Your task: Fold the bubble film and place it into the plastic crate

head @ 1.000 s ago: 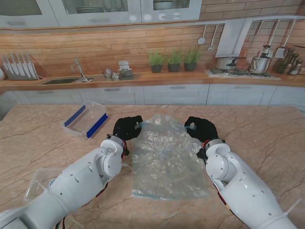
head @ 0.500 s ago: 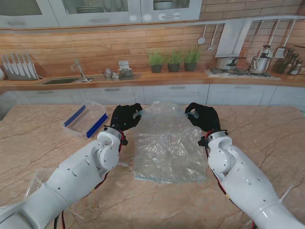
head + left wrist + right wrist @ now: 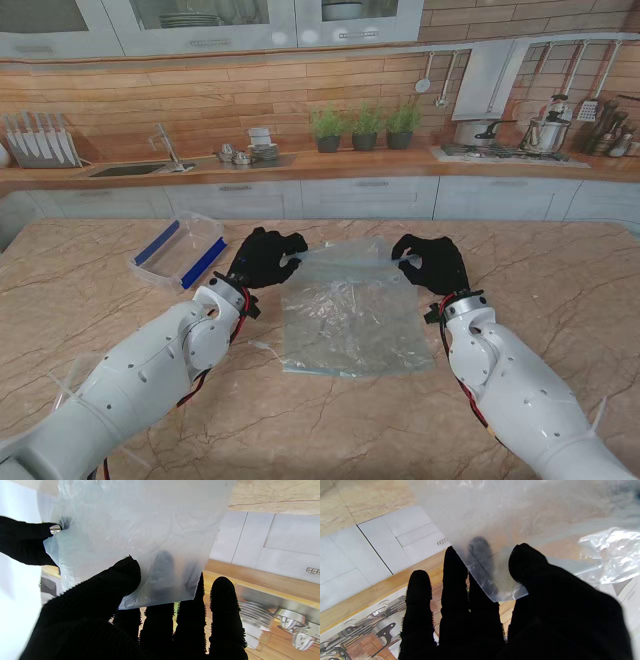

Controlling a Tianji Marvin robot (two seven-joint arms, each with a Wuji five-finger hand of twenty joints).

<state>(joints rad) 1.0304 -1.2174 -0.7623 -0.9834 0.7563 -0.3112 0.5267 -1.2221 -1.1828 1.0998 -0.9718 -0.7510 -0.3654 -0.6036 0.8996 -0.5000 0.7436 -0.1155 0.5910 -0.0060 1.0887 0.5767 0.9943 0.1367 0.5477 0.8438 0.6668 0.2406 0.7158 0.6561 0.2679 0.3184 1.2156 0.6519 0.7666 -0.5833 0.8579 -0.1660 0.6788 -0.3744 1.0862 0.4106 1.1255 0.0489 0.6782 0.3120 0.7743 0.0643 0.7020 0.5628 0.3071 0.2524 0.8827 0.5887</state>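
The clear bubble film (image 3: 348, 315) lies on the marble table, its far edge lifted off the surface. My left hand (image 3: 263, 255), in a black glove, is shut on the film's far left corner; in the left wrist view the thumb (image 3: 120, 580) presses the film (image 3: 140, 537) against the fingers behind it. My right hand (image 3: 432, 262) is shut on the far right corner, thumb (image 3: 527, 562) over the film (image 3: 495, 525). The plastic crate (image 3: 180, 250), clear with blue edges, sits on the table to the left of my left hand.
A clear plastic piece (image 3: 75, 385) lies at the table's near left beside my left arm. Beyond the table's far edge (image 3: 330, 222) runs a kitchen counter with a sink, potted herbs and a stove.
Both hands have moved farther from me and upward, carrying the film's far edge. The near edge has slid away from me and the film looks shorter.
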